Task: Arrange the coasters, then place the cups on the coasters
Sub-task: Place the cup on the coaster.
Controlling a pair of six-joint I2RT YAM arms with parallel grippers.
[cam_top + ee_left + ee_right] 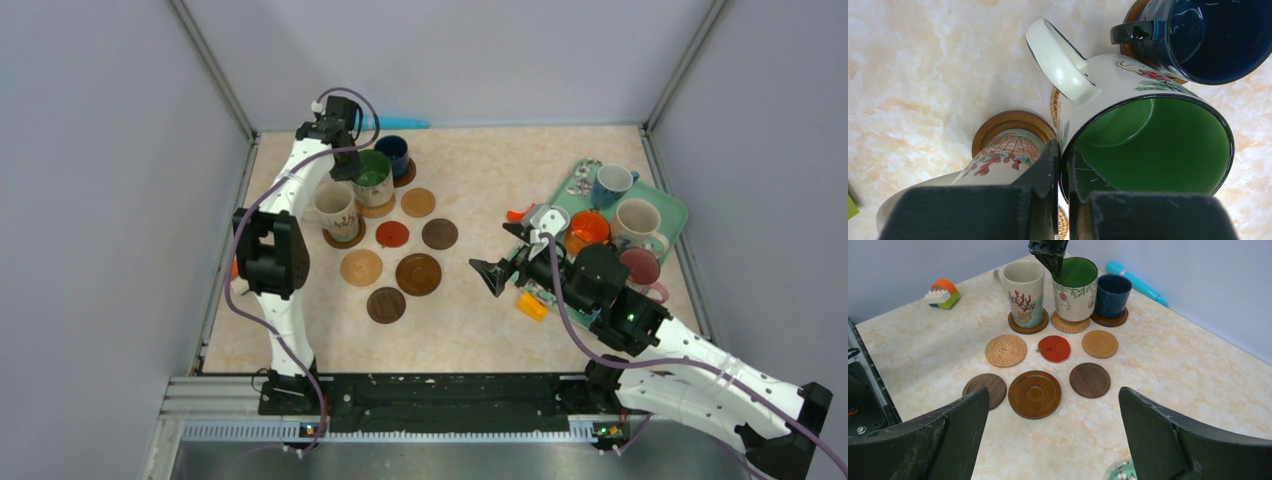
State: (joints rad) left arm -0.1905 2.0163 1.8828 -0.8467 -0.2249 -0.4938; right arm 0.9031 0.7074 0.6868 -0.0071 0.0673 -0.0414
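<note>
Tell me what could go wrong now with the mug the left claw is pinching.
1. The left claw grips the green-lined mug by one rim wall; it may tilt or slip off the woven coaster.
2. The dark blue mug and the coral-patterned mug stand close on either side; a sideways retreat might knock them.

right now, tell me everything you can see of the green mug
The green mug is cream outside with leaf prints, dark rim, glossy green inside, empty, one white loop handle. It stands upright on the woven coaster, between the coral mug and blue mug. The left gripper is shut on its rim.
</note>
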